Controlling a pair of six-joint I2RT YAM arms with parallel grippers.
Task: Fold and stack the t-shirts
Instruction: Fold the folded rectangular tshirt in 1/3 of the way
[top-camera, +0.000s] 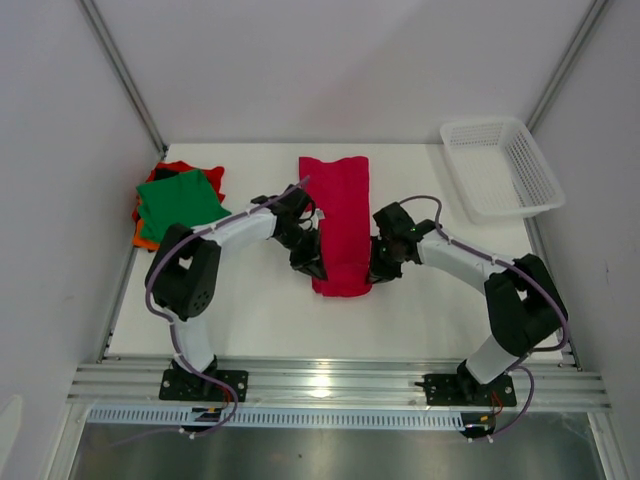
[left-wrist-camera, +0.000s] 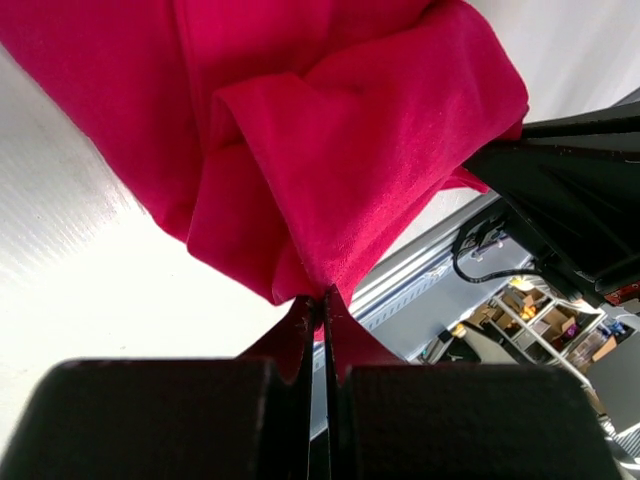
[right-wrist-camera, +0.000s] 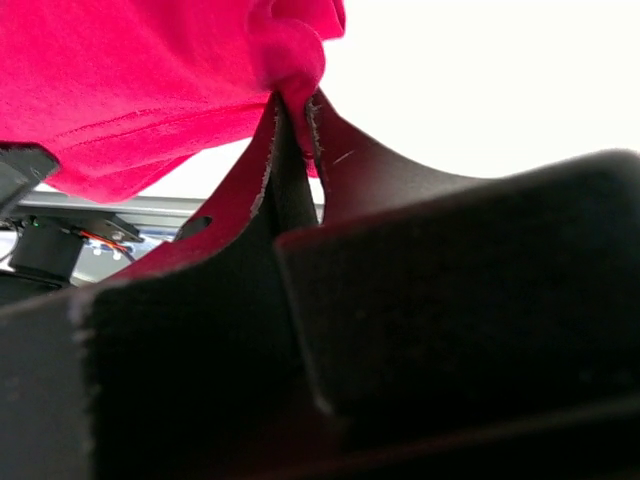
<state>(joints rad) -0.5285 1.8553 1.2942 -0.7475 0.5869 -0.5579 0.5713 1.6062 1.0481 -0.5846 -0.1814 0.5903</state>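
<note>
Crimson t-shirt lies between left end effector and right end effector, both pinching its corners

place: robotics lab, a walled test cell
table: white worktop
walls: plain white panels behind and on both sides of the table
posts: metal, rising from the table's far corners
rail: aluminium extrusion along the table's near edge, arm bases bolted on
shelving: cluttered metal racks beyond the table's near edge
</note>
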